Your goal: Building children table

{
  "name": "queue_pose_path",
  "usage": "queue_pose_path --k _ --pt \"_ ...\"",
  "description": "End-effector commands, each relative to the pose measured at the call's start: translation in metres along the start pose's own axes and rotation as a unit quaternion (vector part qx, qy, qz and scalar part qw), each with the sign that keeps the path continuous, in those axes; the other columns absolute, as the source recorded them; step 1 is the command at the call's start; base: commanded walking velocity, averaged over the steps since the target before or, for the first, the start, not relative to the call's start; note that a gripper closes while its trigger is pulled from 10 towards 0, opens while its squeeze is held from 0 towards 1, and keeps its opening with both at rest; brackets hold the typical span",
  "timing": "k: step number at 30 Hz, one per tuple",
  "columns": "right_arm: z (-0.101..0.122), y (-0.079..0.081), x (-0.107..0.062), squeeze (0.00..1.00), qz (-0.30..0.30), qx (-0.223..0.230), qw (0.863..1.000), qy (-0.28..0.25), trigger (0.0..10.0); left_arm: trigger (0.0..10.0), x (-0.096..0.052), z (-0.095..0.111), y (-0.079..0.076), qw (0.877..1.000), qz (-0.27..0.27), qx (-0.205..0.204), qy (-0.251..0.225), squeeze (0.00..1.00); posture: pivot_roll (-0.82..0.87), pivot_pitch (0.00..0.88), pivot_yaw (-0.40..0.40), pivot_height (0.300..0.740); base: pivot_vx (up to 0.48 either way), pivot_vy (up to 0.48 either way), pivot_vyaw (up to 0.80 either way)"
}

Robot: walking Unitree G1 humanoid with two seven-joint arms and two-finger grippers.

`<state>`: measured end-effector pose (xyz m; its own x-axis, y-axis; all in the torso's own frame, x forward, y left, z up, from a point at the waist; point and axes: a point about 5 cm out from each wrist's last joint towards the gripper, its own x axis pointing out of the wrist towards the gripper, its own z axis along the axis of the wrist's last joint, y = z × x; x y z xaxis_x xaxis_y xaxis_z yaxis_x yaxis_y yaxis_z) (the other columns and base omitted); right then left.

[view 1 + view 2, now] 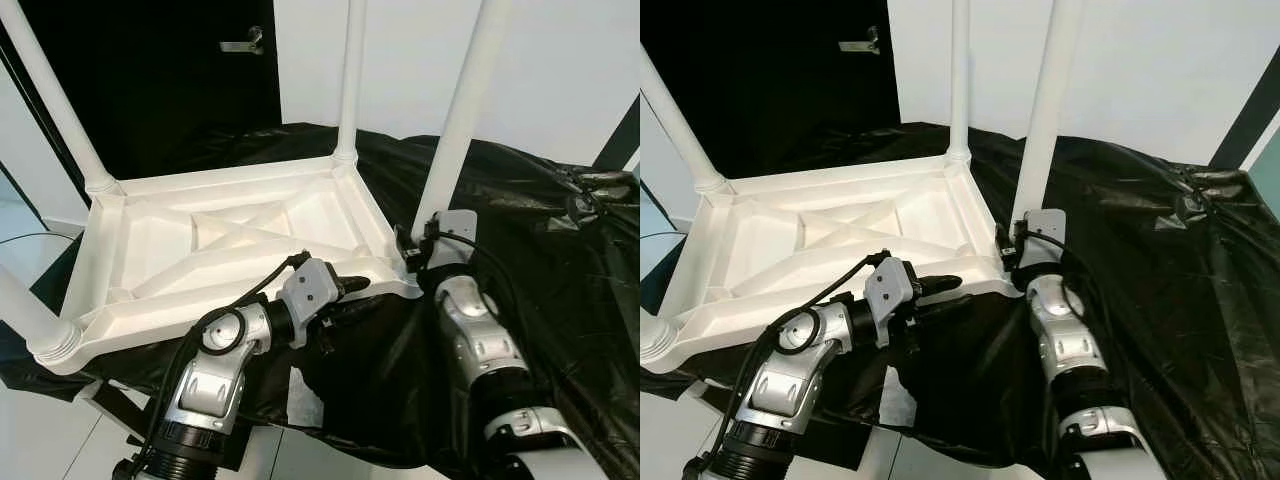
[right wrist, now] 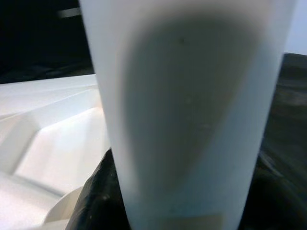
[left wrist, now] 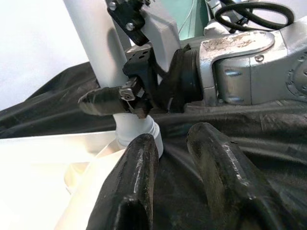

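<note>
White table leg (image 1: 462, 110) clamped in right hand (image 3: 120, 103); left hand (image 1: 365, 285) open, just beside.

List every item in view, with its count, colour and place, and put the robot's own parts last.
Table top: one, white, upside down on the black sheet, ribbed underside facing up.
Table legs: four, white, standing up from the top's corners; the near right one is at the right gripper.
Sheet: one, black, crumpled, spread under the table top and to the right.
Door: one, dark, behind the table, with a silver handle.
Wall: white, behind, to the right of the door.
Left gripper: black fingers, at the top's near edge, pointing toward the near right leg.
Right gripper: black fingers, closed around the base of the near right leg.
</note>
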<state>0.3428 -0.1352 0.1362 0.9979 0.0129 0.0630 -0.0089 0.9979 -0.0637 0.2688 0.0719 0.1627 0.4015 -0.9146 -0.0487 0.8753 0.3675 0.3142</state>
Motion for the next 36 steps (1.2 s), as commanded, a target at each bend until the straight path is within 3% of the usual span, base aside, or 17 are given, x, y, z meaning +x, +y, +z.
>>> queue_pose_path --k 1,4,17,18,26,30,31,32,34,36 --pt "-0.02 -0.004 -0.008 0.0 -0.067 -0.004 0.996 0.051 10.0 10.0 0.002 0.0 0.005 0.998 0.058 -0.001 -0.002 0.0 0.01 0.0 -0.029 0.74 0.0 0.0 0.0" --pt "-0.018 0.008 -0.01 0.0 -0.068 0.003 0.997 0.047 10.0 10.0 0.004 0.0 0.004 0.998 0.057 -0.002 -0.003 0.0 0.01 0.0 -0.028 0.74 0.0 0.0 0.0" --pt "-0.01 0.014 -0.012 0.0 -0.063 -0.003 0.998 0.032 10.0 10.0 0.003 0.003 0.005 0.998 0.06 0.0 -0.005 0.0 0.01 0.0 -0.032 0.74 0.0 0.0 0.0" --pt "-0.008 0.013 -0.013 1.0 -0.06 0.003 0.998 0.024 10.0 10.0 0.003 0.003 0.005 0.998 0.06 0.0 -0.005 0.0 0.01 0.0 -0.032 0.74 0.0 0.0 0.0" --pt "0.004 0.01 -0.018 1.0 -0.018 0.038 0.999 -0.017 10.0 10.0 0.003 0.004 0.005 0.998 0.06 0.0 -0.005 0.0 0.01 0.0 -0.026 0.74 0.0 0.0 0.0" --pt "0.001 0.0 -0.026 1.0 0.039 0.04 0.998 -0.028 10.0 10.0 0.002 0.004 0.005 0.998 0.058 -0.001 -0.005 0.0 0.0 0.0 -0.024 0.74 0.0 0.0 0.0" --pt "-0.002 -0.008 -0.03 0.0 0.074 0.029 0.996 -0.033 10.0 10.0 0.002 0.004 0.005 0.998 0.057 -0.001 -0.004 0.0 0.0 0.0 -0.023 0.74 0.0 0.0 0.0" --pt "-0.002 -0.008 -0.03 0.0 0.074 0.029 0.996 -0.033 10.0 10.0 0.002 0.004 0.005 0.998 0.057 -0.001 -0.004 0.0 0.0 0.0 -0.023 0.74 0.0 0.0 0.0" --pt "-0.012 -0.024 -0.033 0.0 0.145 -0.017 0.989 -0.022 10.0 10.0 0.003 0.003 0.006 0.998 0.055 0.0 -0.005 0.0 -0.01 0.0 -0.014 0.74 0.0 0.0 0.0" --pt "-0.016 -0.03 -0.032 0.0 0.172 -0.033 0.985 -0.011 10.0 10.0 0.004 0.003 0.006 0.999 0.054 0.0 -0.005 0.0 -0.02 0.0 -0.013 0.74 0.0 0.0 0.0"
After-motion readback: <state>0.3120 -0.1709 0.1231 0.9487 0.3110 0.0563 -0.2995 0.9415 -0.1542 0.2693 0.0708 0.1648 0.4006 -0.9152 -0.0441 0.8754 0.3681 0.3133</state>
